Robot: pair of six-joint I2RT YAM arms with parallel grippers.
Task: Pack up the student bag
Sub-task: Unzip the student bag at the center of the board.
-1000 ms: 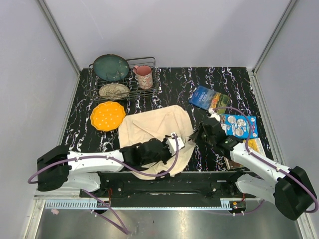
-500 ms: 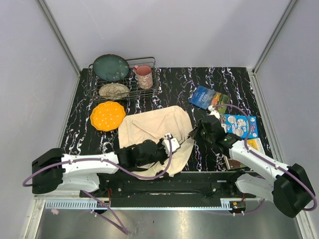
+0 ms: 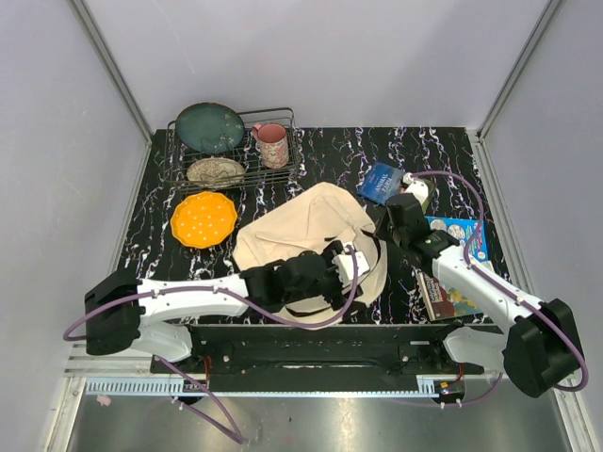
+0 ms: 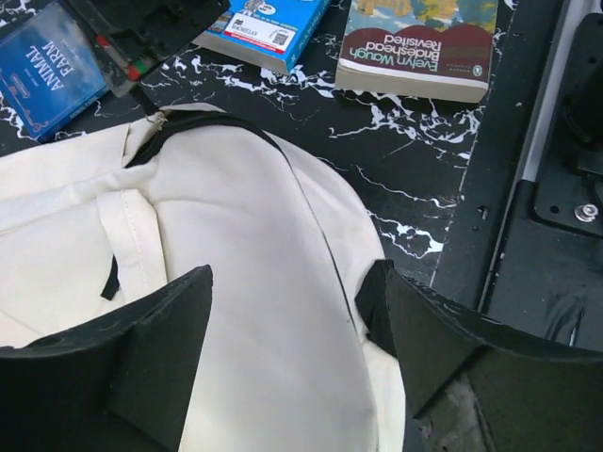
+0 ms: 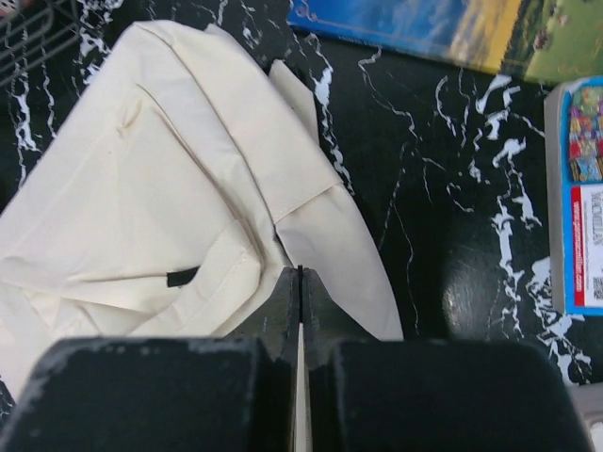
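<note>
Where grey walls (image 3: pixel 320 56) enclose marbled black table (image 3: pixel 330 155) — student bag (image 3: pixel 301 226), apparently rumpled.

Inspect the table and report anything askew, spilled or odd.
The student bag lies rumpled and skewed, a fold pinched in the shut right hand. Books beside it lie at differing angles. Nothing looks spilled.

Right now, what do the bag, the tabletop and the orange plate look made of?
The student bag: matte cream woven cloth, likely canvas; it folds and creases softly.
The tabletop: black with white veins, marble-look, possibly laminate.
The orange plate: smooth, slightly glossy; plastic or glazed ceramic, cannot tell.
</note>
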